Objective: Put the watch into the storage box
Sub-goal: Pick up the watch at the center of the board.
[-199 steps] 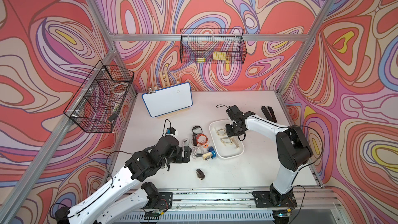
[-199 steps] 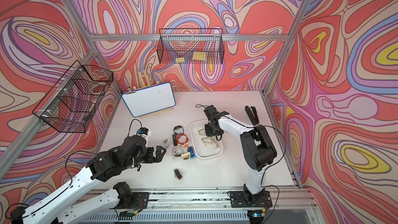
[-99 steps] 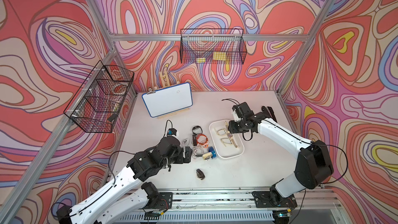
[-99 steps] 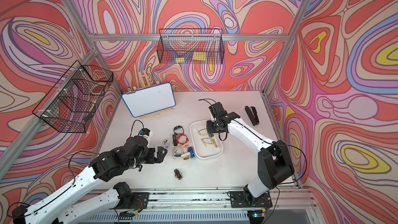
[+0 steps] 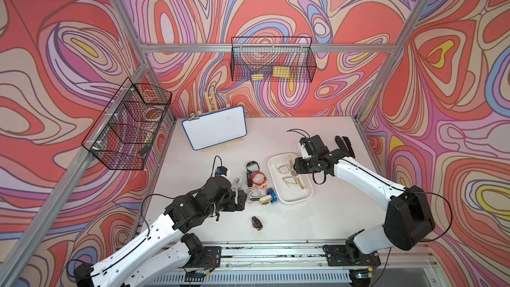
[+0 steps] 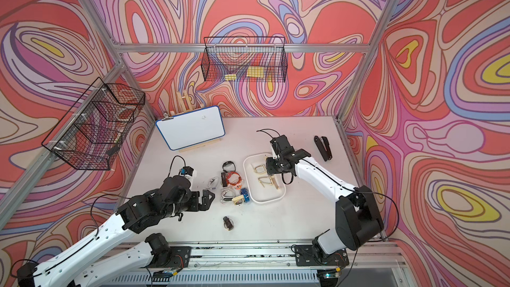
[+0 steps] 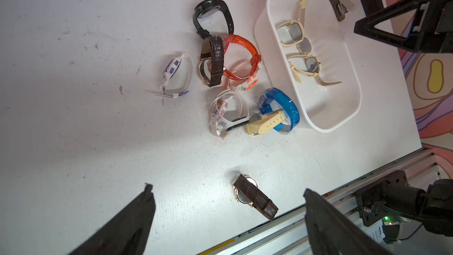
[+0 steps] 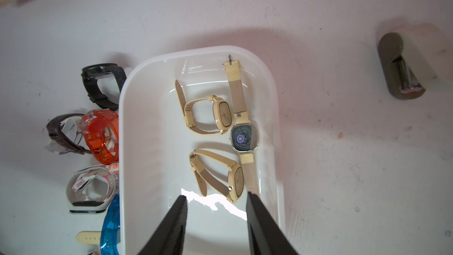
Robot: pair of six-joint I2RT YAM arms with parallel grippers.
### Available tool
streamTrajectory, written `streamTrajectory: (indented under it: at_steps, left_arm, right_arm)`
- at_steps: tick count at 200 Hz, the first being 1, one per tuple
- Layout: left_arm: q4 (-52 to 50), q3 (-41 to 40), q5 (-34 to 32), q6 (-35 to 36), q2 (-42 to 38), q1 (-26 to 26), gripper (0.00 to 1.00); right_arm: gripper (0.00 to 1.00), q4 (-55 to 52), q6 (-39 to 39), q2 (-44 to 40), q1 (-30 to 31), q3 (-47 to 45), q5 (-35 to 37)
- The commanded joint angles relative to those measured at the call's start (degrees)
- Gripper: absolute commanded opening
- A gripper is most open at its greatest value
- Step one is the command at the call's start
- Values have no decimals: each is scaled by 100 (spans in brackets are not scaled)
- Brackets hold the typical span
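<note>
both top views: high, front, looking down (whole cell) | wrist views: close, downward, sharing storage box (image 7: 328,109)

Bright, even light from above, shadows soft on the white table (image 5: 276,133). Glare streaks the storage box (image 8: 147,168) floor in the right wrist view, where the right gripper (image 8: 216,194) looks slightly blurred. Wrist views bulge toward their edges.

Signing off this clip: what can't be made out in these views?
Side wire basket contents: both top views, behind mesh and too small.
Blue watch: right wrist view, cut off by the picture's edge.
Lone brown-strap watch dial: left wrist view, its strap lies across it.
</note>
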Motion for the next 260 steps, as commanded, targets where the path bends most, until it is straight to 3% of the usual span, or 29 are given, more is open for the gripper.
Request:
streamTrajectory:
  at_steps: [1,35,49,69,123,162,260]
  left_arm:
    - [266,-131,59,171,44,12,100]
    - [694,-167,571,290,565,8,100]
    - [836,-140,929,323,835,5,98]
    - [880,-171,1393,358,1092,-51,94]
    - [906,-628,1509,-201,1107,-938,92]
    - [1328,-992,1493,-632,1396,-1153,92]
    - [1515,-465,1247,-917,2594,-1400,95]
  right_arm:
    - [54,394,-60,-732,-35,-257,-90]
    - [82,391,-253,-1640,-36,-695,-307]
    - [86,299,-316,-1946,-35,-866,-487]
    - [88,163,-329,-2405,-33,-1141,-703]
    - [94,41,-233,-3300,-32,-1738,-1345]
    - [98,52,-97,-3280,-29,-1702,-1624]
    - [98,118,35,-3400,-30,-1866,-1740]
